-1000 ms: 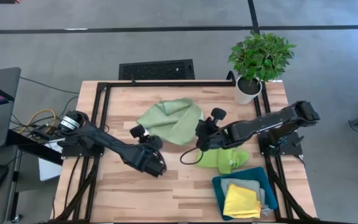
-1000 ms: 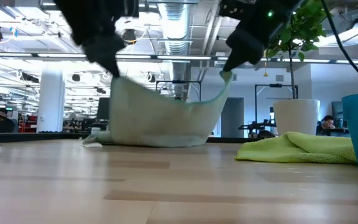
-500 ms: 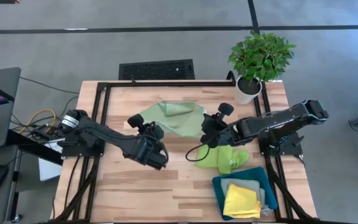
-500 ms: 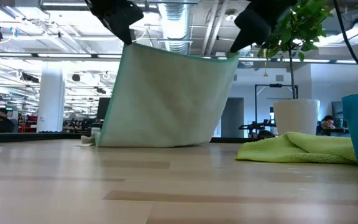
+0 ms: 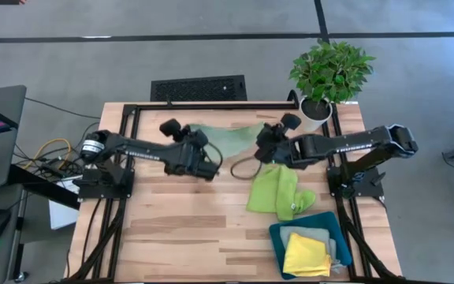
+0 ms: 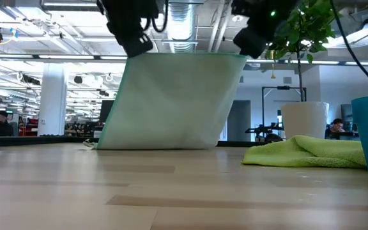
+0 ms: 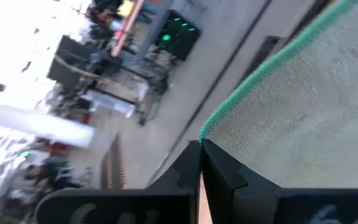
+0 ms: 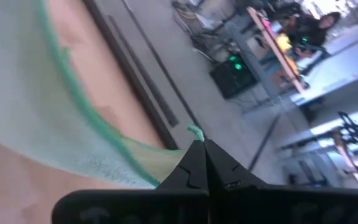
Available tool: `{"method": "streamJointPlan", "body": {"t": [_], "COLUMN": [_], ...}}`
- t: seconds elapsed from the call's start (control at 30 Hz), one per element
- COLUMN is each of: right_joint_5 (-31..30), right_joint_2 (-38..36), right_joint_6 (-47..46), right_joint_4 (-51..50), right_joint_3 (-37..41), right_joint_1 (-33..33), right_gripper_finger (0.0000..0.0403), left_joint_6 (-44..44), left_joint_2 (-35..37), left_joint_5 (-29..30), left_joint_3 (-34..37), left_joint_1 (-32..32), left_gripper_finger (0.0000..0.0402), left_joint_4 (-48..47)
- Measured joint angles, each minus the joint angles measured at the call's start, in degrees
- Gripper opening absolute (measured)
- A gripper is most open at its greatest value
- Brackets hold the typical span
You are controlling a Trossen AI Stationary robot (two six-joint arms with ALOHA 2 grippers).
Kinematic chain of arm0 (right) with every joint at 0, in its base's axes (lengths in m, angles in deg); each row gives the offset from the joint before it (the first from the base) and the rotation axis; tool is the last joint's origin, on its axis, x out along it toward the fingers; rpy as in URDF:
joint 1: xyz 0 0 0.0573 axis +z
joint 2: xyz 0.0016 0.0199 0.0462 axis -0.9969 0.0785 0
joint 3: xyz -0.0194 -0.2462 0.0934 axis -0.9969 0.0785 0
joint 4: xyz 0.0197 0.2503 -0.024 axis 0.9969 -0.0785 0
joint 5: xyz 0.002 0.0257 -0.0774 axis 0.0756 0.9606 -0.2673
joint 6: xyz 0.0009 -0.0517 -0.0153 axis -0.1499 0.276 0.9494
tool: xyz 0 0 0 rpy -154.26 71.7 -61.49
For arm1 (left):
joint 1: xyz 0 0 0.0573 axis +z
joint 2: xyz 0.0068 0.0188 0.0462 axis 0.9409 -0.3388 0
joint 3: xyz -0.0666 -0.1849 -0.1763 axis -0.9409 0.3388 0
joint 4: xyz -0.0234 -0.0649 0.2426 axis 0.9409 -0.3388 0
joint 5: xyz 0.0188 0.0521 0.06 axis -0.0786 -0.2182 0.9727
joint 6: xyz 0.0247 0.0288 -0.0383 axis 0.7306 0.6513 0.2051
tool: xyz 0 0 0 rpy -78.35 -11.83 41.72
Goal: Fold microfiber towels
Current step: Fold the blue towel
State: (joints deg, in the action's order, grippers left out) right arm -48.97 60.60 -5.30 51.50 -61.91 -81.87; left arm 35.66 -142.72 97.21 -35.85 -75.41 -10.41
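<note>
Sage green towel [image 6: 171,102] hangs as a stretched sheet above the far half of the wooden table [image 5: 180,229], its lower edge resting on the surface. The left gripper [image 5: 209,167] pinches its left top corner, the teal hem emerging right at the closed fingertips [image 7: 199,163]. The right gripper [image 5: 264,147] pinches the right top corner likewise. Near the right side a lime green towel [image 5: 278,192] lies crumpled, beside a teal tray [image 5: 278,235] holding yellow [image 5: 306,256] and grey-blue [image 5: 315,233] towels.

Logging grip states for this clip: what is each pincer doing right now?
Left pincer: shut on one top corner of the sage green towel.
Right pincer: shut on the towel's other top corner.
</note>
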Motion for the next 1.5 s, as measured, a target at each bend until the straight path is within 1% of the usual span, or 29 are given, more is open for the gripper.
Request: {"method": "streamJointPlan", "body": {"t": [0.23, 0.33, 0.47, 0.57, 0.7, 0.77, 0.87, 1.0, 1.07, 1.17, 1.37, 1.5], "right_joint_5": [0.01, -0.01, -0.13, -1.95, -6.49, -8.86, -10.52, -10.51, -10.46, -9.43, -3.62, 1.73], "right_joint_2": [0.02, 0.02, -0.46, -1.50, -3.75, -4.99, -6.82, -7.58, -7.58, -7.53, -6.97, -6.97], "right_joint_6": [12.17, 17.47, 23.89, 26.92, 29.39, 29.79, 29.43, 24.00, 19.29, 9.84, -10.52, -18.80], "right_joint_4": [8.80, 13.70, 20.40, 23.36, 24.56, 24.47, 22.47, 15.22, 10.20, 2.09, -12.76, -16.28], "right_joint_3": [0.00, 0.00, 0.00, 0.02, 0.00, 0.00, 0.00, 0.00, 0.00, 0.00, 0.02, 1.33], "right_joint_1": [-7.73, -9.83, -11.29, -10.67, -7.37, -4.94, -0.84, 4.57, 7.21, 11.02, 17.62, 20.61], "right_gripper_finger": [0.0001, 0.0001, 0.0001, 0.0001, 0.0001, 0.0001, 0.0002, 0.0002, 0.0002, 0.0002, 0.0002, 0.0002], "left_joint_6": [3.70, 6.23, 8.73, 11.24, 14.32, 16.28, 17.27, 17.91, 18.28, 17.34, 13.29, 9.17], "left_joint_2": [0.00, 0.00, 0.02, 0.02, 0.04, 0.04, 0.07, 0.07, 0.07, 0.07, 0.05, 0.02], "left_joint_5": [5.81, 8.62, 12.54, 13.69, 13.83, 13.23, 10.76, 5.64, 1.86, -3.49, -13.19, -17.80], "left_joint_3": [-0.71, -3.07, -7.91, -11.68, -15.38, -16.81, -17.66, -17.66, -17.66, -17.66, -17.31, -14.57], "left_joint_1": [8.66, 10.69, 11.45, 10.69, 8.06, 6.29, 3.34, -1.22, -3.70, -7.34, -13.77, -16.44], "left_gripper_finger": [0.0000, 0.0000, 0.0000, 0.0000, 0.0000, 0.0000, 0.0000, 0.0000, 0.0000, 0.0000, 0.0000, 0.0000], "left_joint_4": [0.52, 0.52, 0.52, 0.55, 0.51, 0.33, 0.28, -0.31, -0.30, -0.24, 0.25, 0.36]}}
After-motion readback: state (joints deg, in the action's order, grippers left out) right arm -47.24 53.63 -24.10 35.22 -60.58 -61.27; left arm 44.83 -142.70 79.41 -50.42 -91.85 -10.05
